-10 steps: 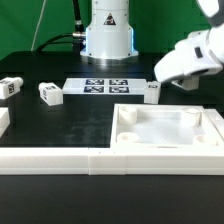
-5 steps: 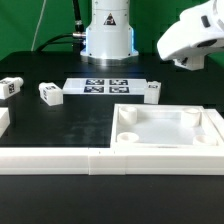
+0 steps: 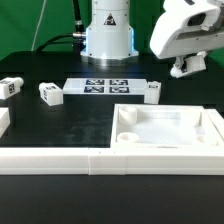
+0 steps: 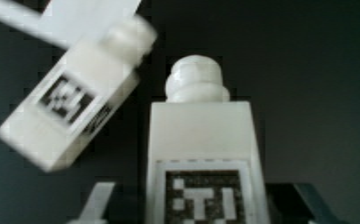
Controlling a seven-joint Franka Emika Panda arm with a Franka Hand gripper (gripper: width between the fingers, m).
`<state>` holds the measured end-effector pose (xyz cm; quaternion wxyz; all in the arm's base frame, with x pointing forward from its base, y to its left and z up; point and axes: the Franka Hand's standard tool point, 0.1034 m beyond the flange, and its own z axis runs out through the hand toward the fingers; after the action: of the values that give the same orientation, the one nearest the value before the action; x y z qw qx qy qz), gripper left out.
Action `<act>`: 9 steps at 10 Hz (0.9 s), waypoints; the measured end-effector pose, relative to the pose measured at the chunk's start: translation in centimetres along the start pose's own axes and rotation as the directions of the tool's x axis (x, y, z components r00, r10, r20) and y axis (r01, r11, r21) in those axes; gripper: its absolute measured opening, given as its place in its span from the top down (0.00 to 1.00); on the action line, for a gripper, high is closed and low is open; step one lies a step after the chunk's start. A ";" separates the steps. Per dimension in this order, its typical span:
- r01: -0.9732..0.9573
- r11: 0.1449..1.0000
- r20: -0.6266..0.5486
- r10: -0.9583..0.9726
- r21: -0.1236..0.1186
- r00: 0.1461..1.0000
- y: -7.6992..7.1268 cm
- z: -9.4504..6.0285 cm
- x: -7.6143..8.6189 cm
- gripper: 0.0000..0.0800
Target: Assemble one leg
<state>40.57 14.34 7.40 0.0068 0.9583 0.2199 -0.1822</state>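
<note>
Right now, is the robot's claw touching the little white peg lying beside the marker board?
Apart. The exterior view shows the claw hanging high up, with clear background between it and that peg, which lies beside the marker board.

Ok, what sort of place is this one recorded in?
Most likely a robotics lab bench: a robot arm's base stands at the back of a black table, with a green backdrop behind and a marker board of printed tags lying flat.
</note>
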 end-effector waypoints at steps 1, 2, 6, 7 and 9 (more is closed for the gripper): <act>0.016 1.000 -0.099 -0.017 -0.008 0.995 1.3 -0.4 0.4 0.64; 0.032 0.999 -0.171 -0.035 -0.018 0.985 2.3 -0.9 0.7 0.64; 0.015 0.997 -0.507 -0.052 -0.077 0.861 3.7 -1.4 1.0 0.64; 0.024 0.996 -0.514 -0.065 -0.087 0.855 4.2 -2.0 1.3 0.64; 0.026 0.996 -0.511 -0.067 -0.088 0.857 5.1 -4.4 3.2 0.64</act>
<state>46.92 11.52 10.05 -0.0191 0.9656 0.2437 0.0882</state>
